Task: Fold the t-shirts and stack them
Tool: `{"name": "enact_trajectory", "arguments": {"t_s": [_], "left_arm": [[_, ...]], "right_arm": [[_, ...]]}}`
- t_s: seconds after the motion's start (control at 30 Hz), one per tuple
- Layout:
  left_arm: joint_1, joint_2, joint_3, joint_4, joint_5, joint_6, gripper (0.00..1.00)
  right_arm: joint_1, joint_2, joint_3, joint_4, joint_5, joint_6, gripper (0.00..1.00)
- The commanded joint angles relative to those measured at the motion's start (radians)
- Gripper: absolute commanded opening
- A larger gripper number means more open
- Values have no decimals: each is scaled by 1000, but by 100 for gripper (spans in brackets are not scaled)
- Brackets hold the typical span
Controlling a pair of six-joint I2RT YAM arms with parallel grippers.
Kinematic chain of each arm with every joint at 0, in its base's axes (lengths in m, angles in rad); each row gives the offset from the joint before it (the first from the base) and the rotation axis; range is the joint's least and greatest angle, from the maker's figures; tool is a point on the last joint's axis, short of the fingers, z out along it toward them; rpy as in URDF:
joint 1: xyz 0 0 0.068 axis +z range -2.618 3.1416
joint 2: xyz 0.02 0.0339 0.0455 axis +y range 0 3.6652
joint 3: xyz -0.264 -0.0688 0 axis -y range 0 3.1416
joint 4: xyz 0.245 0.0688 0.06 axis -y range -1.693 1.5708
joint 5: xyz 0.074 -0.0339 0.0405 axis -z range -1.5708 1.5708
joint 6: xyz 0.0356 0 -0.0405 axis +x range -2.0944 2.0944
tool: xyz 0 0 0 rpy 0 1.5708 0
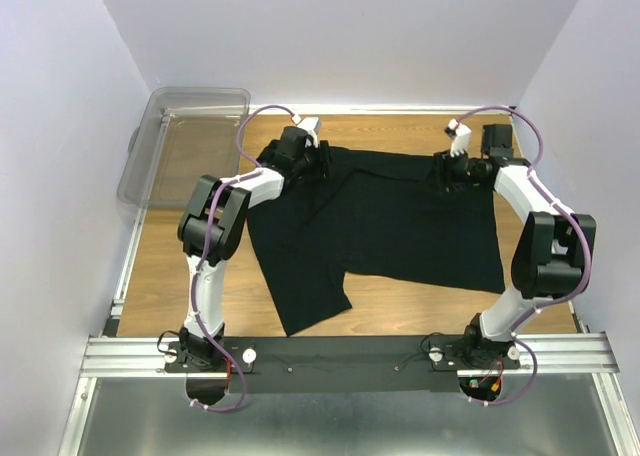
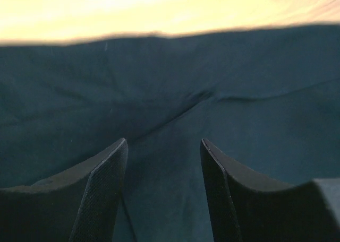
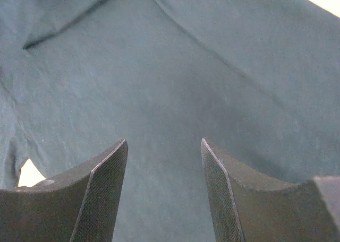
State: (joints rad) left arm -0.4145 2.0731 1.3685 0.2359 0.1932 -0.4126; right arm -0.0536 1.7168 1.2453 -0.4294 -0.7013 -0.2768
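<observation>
A black t-shirt (image 1: 385,226) lies spread on the wooden table, partly folded, with a flap reaching toward the front left. My left gripper (image 1: 318,166) is open, low over the shirt's far left part. In the left wrist view the cloth (image 2: 170,93) fills most of the frame and nothing sits between the fingers (image 2: 109,189). My right gripper (image 1: 442,172) is open over the shirt's far right part. In the right wrist view mostly cloth (image 3: 170,72) shows beyond the fingers (image 3: 218,194). No neck label shows.
A clear plastic bin (image 1: 180,146) stands at the far left corner of the table. Bare wood (image 1: 170,276) shows at the left and along the front of the shirt. White walls close in the back and both sides.
</observation>
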Motion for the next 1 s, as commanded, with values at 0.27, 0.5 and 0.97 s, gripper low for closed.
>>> {"name": "enact_trajectory", "arguments": {"t_s": [0.27,0.5,0.97], "left_arm": [[-6,76,104,-234,-67,67,61],[-20,101,126,-285,-60,84,59],[-56,1,71,-274,-40,101,0]], "right_arm": [[-121,-40,-104,35,-21,62,65],[-147,-56,-110,35,-46,68,65],[-180,-66,-110,34,-66,74,65]]}}
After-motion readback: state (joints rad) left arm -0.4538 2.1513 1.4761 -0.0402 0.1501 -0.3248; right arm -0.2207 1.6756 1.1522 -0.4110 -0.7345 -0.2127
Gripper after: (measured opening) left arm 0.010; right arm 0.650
